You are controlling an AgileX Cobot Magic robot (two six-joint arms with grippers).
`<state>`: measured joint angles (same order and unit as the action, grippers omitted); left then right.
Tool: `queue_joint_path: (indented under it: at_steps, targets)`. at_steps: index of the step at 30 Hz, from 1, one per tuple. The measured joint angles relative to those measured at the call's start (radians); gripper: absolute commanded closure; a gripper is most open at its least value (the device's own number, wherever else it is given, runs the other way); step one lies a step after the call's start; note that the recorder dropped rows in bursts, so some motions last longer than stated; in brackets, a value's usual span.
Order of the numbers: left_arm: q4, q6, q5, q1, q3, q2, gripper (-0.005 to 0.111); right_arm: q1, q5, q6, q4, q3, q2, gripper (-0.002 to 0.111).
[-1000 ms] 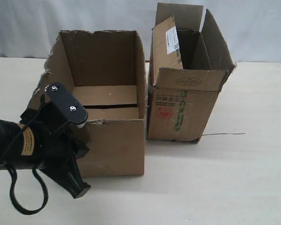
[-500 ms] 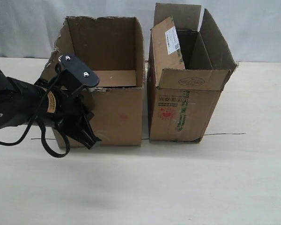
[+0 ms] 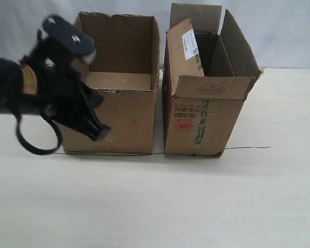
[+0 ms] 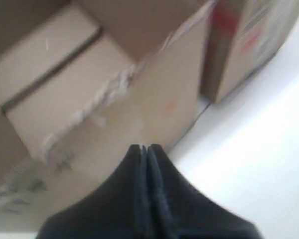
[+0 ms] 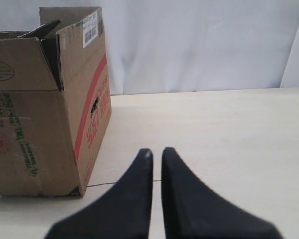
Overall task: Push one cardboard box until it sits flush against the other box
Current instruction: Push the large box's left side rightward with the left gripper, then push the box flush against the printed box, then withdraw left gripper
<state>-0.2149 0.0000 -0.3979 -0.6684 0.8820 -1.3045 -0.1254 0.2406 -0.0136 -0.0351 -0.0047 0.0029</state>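
Observation:
The wide cardboard box (image 3: pixel 129 124) with the torn rim stands left of the other box (image 3: pixel 201 124), the taller flapped one with a white label. Their front faces are about level, with a thin slit between their sides. My left gripper (image 3: pixel 101 133) is shut with nothing in it, its tip in front of the wide box's front face near the left corner. The left wrist view shows the tip (image 4: pixel 145 147) close to that face (image 4: pixel 159 99), with the other box (image 4: pixel 244 45) beyond. My right gripper (image 5: pixel 156 152) is shut and empty, low over the table, right of the other box (image 5: pixel 35 124).
A thin black line (image 3: pixel 248 148) runs across the pale table (image 3: pixel 196 206) along the boxes' front edges. A white backdrop (image 3: pixel 279 31) closes the far side. The right arm is outside the exterior view.
The wide box has slid away from the camera until its front lines up with the other box. My left arm went with it and has risen.

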Motion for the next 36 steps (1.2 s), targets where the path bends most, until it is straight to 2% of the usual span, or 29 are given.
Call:
queue_joint_path:
  at_steps: [1,3,4,5,6,7,8,9,10,11,12,13,14,18,25,30,36]
  targets:
    - [0.0,0.0,-0.012,-0.004,0.02,0.059,0.107,0.0,0.0,0.0,0.0,0.0,0.0,0.103]
    - [-0.089,-0.042,0.0,0.085,0.071,0.183,0.107,0.0,0.0,0.0,0.0,0.0,0.0,0.103]
    - [-0.147,-0.086,0.03,0.241,0.091,0.206,0.107,0.0,0.0,0.0,0.0,0.0,0.0,0.103]
    - [-0.148,-0.098,0.05,0.334,0.095,0.193,0.107,0.0,0.0,0.0,0.0,0.0,0.0,0.103]
    - [-0.088,-0.09,0.08,0.499,0.096,0.129,0.107,0.0,0.0,0.0,0.0,0.0,0.0,0.103]
    - [-0.021,-0.058,0.093,0.578,0.096,0.079,0.107,0.0,0.0,0.0,0.0,0.0,0.0,0.103]
    - [0.172,0.075,0.096,0.698,0.106,-0.047,0.107,0.0,0.0,0.0,0.0,0.0,0.0,0.103]
    - [0.272,0.156,0.073,0.732,0.114,-0.102,0.107,0.0,0.0,0.0,0.0,0.0,0.0,0.103]
    - [0.558,0.409,-0.017,0.794,0.161,-0.235,0.107,0.0,0.0,0.0,0.0,0.0,0.0,0.103]
    - [0.795,0.59,-0.105,0.823,0.218,-0.323,0.107,0.0,0.0,0.0,0.0,0.0,0.0,0.103]
    - [0.963,0.72,-0.187,0.844,0.275,-0.406,0.107,0.0,0.0,0.0,0.0,0.0,0.0,0.103]
    - [1.083,0.801,-0.249,0.854,0.342,-0.49,0.107,0.0,0.0,0.0,0.0,0.0,0.0,0.103]
    - [1.129,0.837,-0.281,0.854,0.39,-0.554,0.107,0.0,0.0,0.0,0.0,0.0,0.0,0.103]
    - [1.186,0.854,-0.336,0.833,0.542,-0.734,0.107,0.0,0.0,0.0,0.0,0.0,0.0,0.103]
    - [1.191,0.854,-0.239,0.781,0.625,-0.853,0.107,0.0,0.0,0.0,0.0,0.0,0.0,0.103]
    - [1.193,0.854,-0.321,0.759,0.72,-0.942,0.107,0.0,0.0,0.0,0.0,0.0,0.0,0.103]
    - [1.193,0.854,-0.361,0.736,0.75,-0.977,0.107,0.0,0.0,0.0,0.0,0.0,0.0,0.103]
